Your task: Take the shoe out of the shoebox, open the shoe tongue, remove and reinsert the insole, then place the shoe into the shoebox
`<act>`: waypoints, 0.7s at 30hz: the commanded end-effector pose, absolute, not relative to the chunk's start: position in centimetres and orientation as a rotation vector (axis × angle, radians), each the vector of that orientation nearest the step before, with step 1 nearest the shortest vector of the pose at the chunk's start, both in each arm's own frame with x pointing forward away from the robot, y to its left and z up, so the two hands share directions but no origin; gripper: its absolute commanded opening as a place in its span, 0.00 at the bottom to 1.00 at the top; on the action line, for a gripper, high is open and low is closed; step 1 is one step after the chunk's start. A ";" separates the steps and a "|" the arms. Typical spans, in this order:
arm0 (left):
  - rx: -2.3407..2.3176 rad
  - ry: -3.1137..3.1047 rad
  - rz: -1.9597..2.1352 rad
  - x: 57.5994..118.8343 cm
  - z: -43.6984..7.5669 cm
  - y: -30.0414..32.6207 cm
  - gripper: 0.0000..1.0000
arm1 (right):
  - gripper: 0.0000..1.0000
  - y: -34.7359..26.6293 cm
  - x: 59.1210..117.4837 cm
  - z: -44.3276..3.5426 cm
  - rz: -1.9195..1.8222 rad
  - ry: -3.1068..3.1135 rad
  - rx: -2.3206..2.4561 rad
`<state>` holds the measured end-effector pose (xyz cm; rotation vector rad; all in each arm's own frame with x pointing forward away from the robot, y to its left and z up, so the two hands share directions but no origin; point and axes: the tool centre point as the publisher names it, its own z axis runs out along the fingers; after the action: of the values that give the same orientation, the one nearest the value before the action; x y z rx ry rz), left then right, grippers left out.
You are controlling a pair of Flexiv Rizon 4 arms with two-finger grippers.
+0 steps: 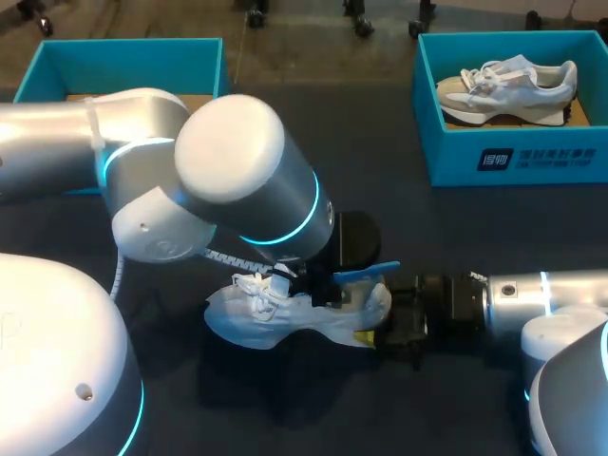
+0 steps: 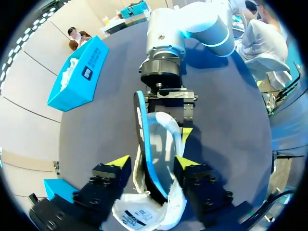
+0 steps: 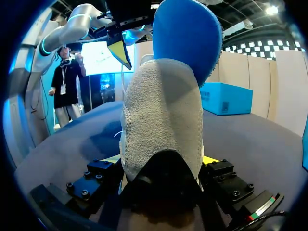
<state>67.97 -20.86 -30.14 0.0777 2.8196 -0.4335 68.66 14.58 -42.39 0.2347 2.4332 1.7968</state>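
Shoe (image 3: 161, 120) heel sits clamped in the right claw (image 3: 161, 161), resting on the worktop (image 1: 399, 190) well apart from the shoebox (image 1: 133, 55). Blue insole (image 2: 144, 144) stands on edge, partly inside the shoe. Left claw (image 2: 151, 166) straddles both, part open, gripping nothing. For reinsertion, brace the heel, lay the insole flat and seat the toe end first.

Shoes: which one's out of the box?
The mid-table shoe, heel in the right end effector, blue insole sticking out. The other shoe lies in the right box.

White shoe (image 1: 275, 318) upright mid-table — blue insole (image 1: 369, 273) half out of it
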 end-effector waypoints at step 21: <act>-0.077 2.681 -0.452 69.1 -32.9 -22.2 0.48 | 0.00 14.9 68.7 -42.6 1.791 2.436 0.235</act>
<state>69.06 -21.73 -32.20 -0.0703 2.6918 -0.4560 68.66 14.58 -42.39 0.2347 2.4332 1.7968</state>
